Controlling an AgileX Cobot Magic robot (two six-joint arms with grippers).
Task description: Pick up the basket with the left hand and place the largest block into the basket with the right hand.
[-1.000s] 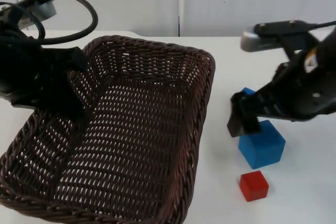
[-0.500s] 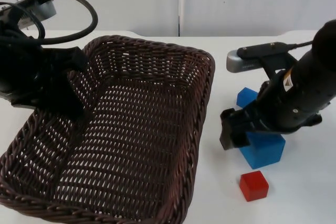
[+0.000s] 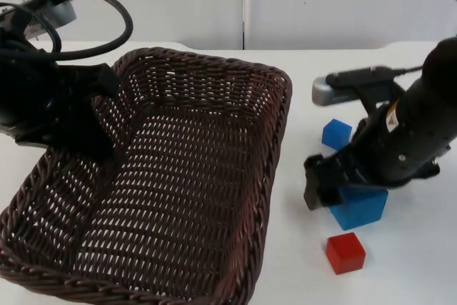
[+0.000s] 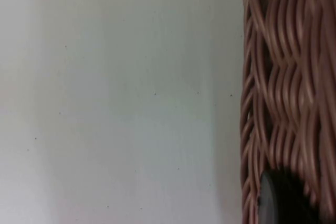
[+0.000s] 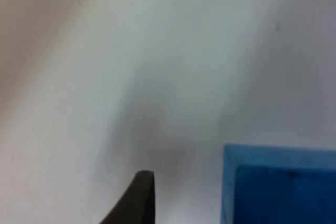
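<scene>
Top view: large blue block on the white table, right of the wicker basket; right gripper at its left edge, opening indiscernible. Left gripper clamps the basket's left rim. Nearby: small blue block, red block.

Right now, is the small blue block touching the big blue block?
Apart. In the top view the small blue block sits behind the big blue block, with white table and the right gripper between them.
</scene>
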